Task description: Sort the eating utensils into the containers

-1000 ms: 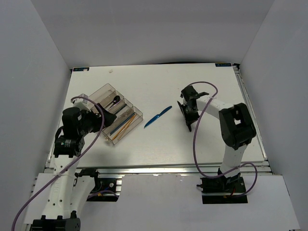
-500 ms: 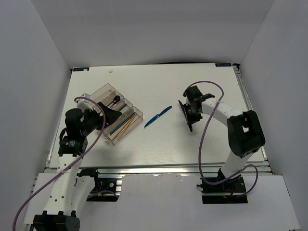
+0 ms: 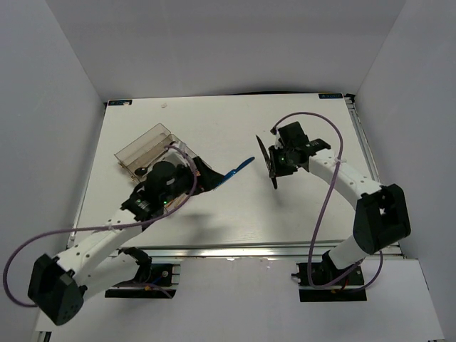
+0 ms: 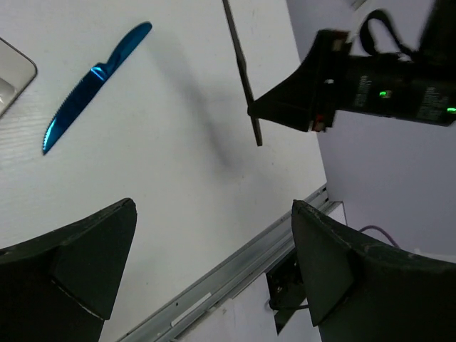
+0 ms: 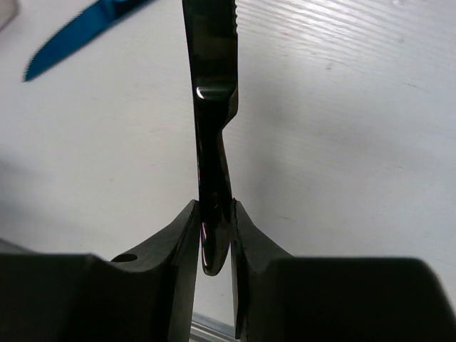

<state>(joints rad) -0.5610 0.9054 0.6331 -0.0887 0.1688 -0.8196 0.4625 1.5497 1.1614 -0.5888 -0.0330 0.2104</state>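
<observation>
A blue knife (image 3: 241,168) (image 4: 92,80) (image 5: 77,33) lies on the white table, right of the clear organiser tray (image 3: 142,146). My left arm covers much of the tray; one tray corner (image 4: 13,77) shows in the left wrist view. My left gripper (image 3: 212,177) (image 4: 214,263) hangs open just short of the blue knife's near end, with nothing between its fingers. My right gripper (image 3: 276,161) (image 5: 214,221) is shut on the handle of a black utensil (image 3: 269,165) (image 4: 242,71) (image 5: 211,92) with a toothed edge. It holds the utensil above the table, right of the blue knife.
The table's near metal rail (image 4: 235,267) runs below my left gripper. White walls enclose the table on three sides. My right arm's purple cable (image 3: 313,125) loops above its wrist.
My left arm has swung right, from over the tray toward the blue knife, still open. My right gripper has shifted slightly left with the black utensil.
</observation>
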